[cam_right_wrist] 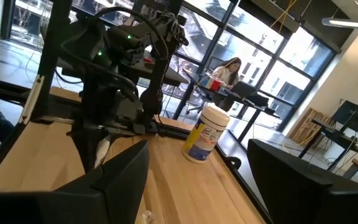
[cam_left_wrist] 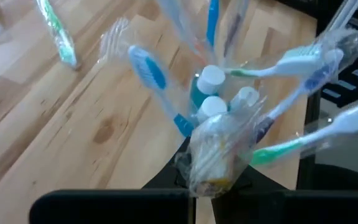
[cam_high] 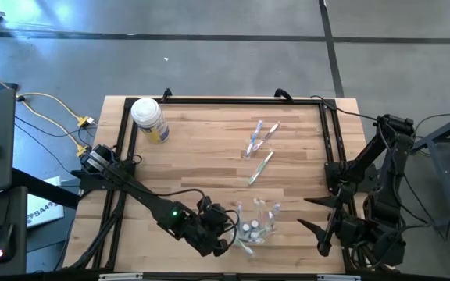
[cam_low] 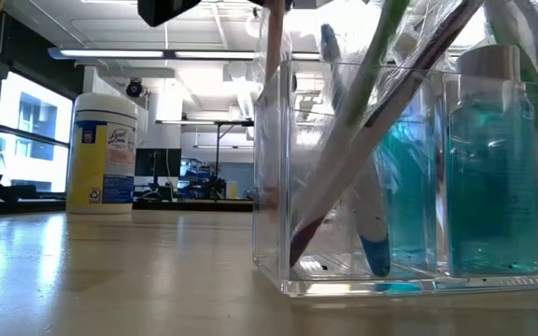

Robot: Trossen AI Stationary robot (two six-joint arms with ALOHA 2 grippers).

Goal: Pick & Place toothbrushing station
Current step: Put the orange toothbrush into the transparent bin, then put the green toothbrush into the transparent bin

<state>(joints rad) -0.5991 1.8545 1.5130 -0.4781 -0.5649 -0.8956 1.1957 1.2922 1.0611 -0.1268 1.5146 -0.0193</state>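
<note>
The clear holder (cam_high: 258, 226) stands near the table's front edge. Several wrapped toothbrushes and small white-capped bottles (cam_left_wrist: 213, 78) of teal liquid stand in it; in the low view it is the holder (cam_low: 409, 168). Two or three wrapped toothbrushes (cam_high: 260, 140) lie loose toward the far side. My left gripper (cam_high: 223, 238), just left of the holder, is shut on one wrapped toothbrush (cam_left_wrist: 211, 149). My right gripper (cam_high: 316, 215) hangs open over the table's right edge, touching nothing. My left gripper pinches a plastic-wrapped toothbrush by one end (cam_left_wrist: 209, 171), the wrapper bunched between the two fingers. The fingers slant down from the table's left toward the holder, and the brush runs on along them, lifted clear of the table. Whether its far end is inside the holder I cannot tell.
A white-lidded jar with a yellow label (cam_high: 148, 119) stands at the far left of the table. A black frame rail (cam_high: 330, 148) runs along the table's edges. Bare wood lies between jar and holder. A person (cam_right_wrist: 225, 71) sits at a desk far behind.
</note>
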